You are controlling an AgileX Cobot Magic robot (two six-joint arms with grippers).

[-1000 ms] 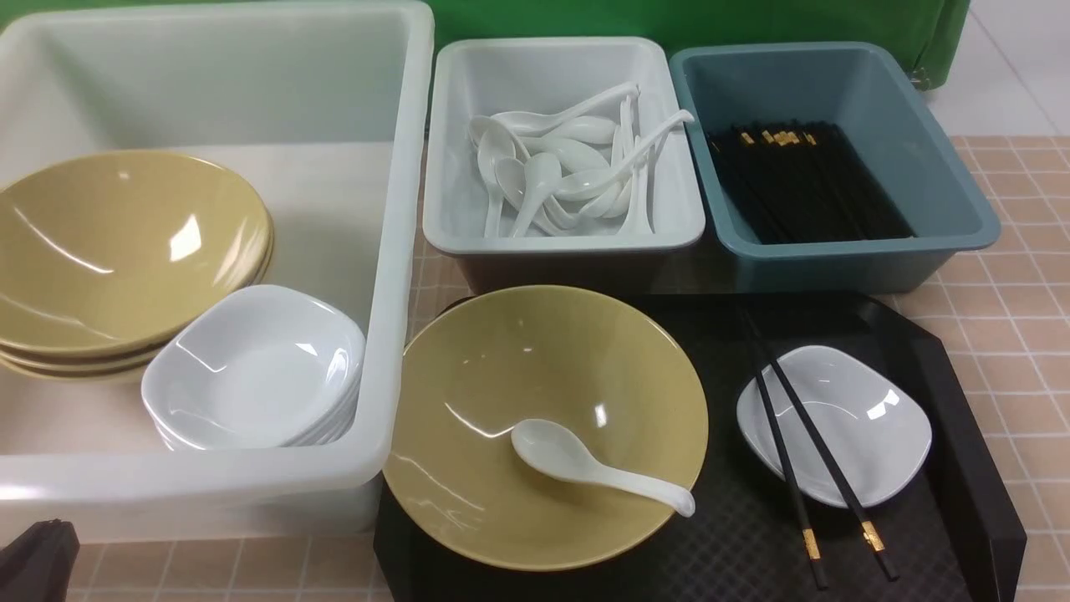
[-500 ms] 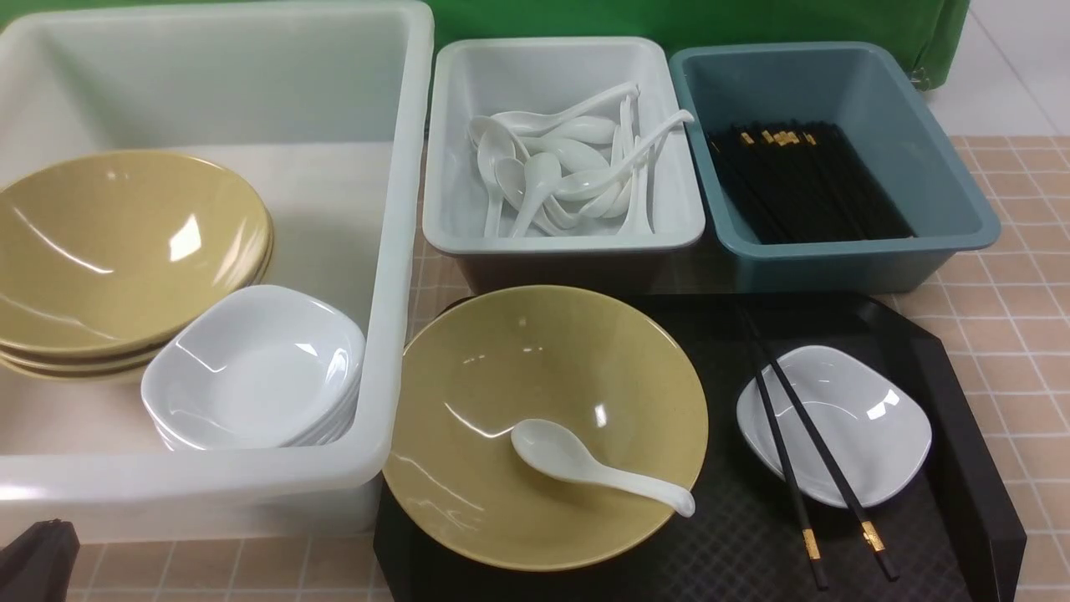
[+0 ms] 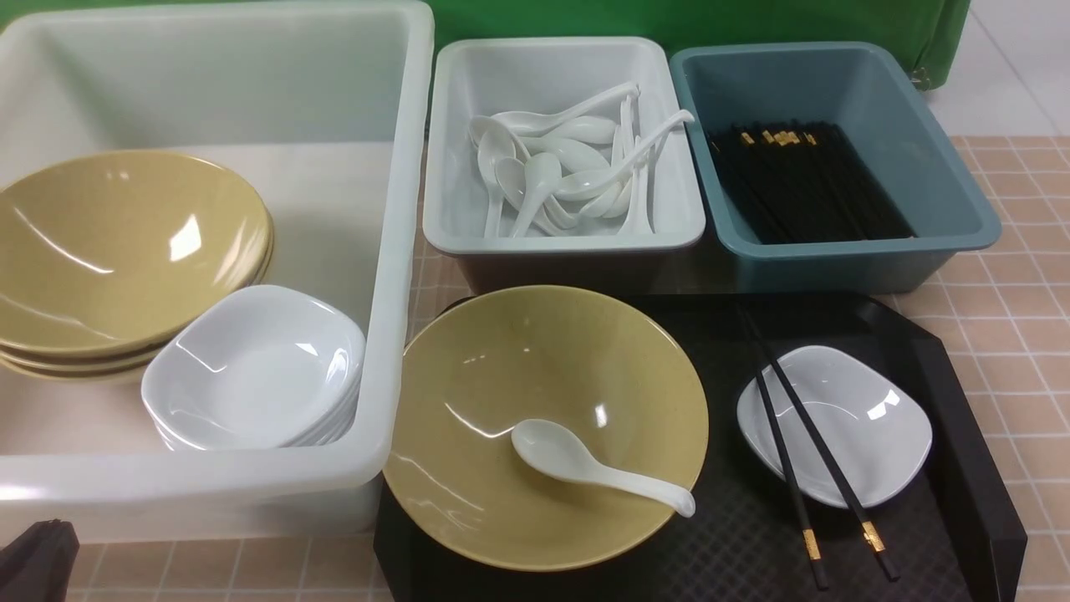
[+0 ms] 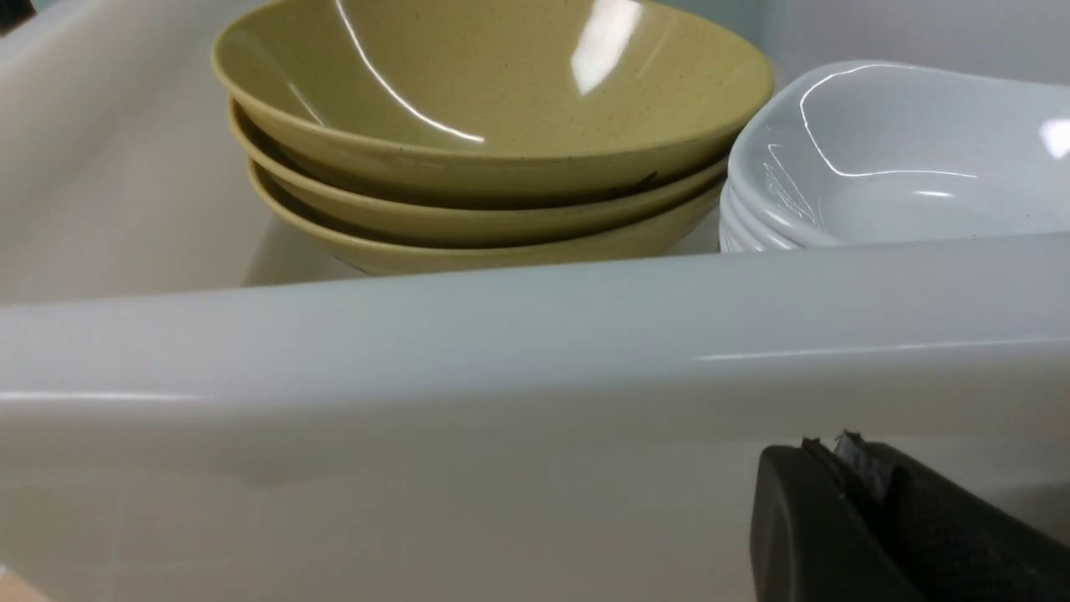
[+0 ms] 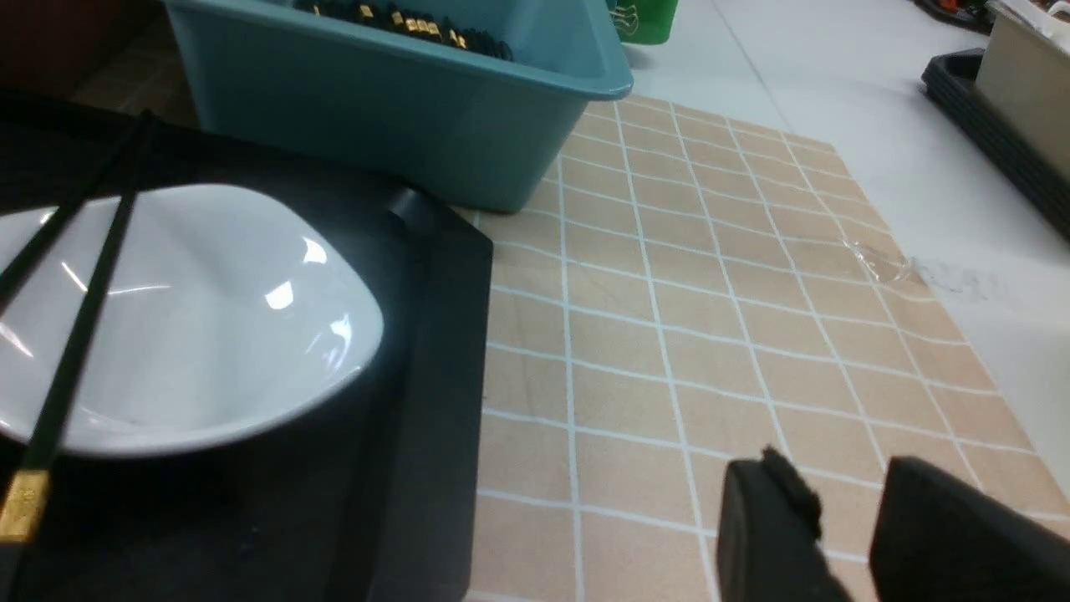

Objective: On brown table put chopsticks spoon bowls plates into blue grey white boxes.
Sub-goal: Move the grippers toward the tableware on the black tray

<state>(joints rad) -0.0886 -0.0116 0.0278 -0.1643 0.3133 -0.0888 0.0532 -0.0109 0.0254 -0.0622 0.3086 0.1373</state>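
On the black tray (image 3: pixel 736 543) a yellow bowl (image 3: pixel 543 376) holds a white spoon (image 3: pixel 585 464). Beside it, two black chopsticks (image 3: pixel 794 435) lie across a white plate (image 3: pixel 869 426). The white box (image 3: pixel 209 485) holds stacked bowls (image 3: pixel 117 251) and stacked plates (image 3: pixel 251 368). Behind stand the grey box (image 3: pixel 560 238) with spoons and the blue box (image 3: pixel 853 247) with chopsticks. My left gripper (image 4: pixel 829 443) is shut and empty, low outside the white box's near wall (image 4: pixel 501 351). My right gripper (image 5: pixel 840 477) stands open over the brown table (image 5: pixel 669 318), right of the tray and plate (image 5: pixel 192 318).
The three boxes crowd the back and left of the brown table (image 3: pixel 1011 318). The tray has a raised rim (image 5: pixel 435 376) on its right side. A green cloth (image 3: pixel 669 21) hangs behind the boxes. A white surface lies beyond the table's right edge.
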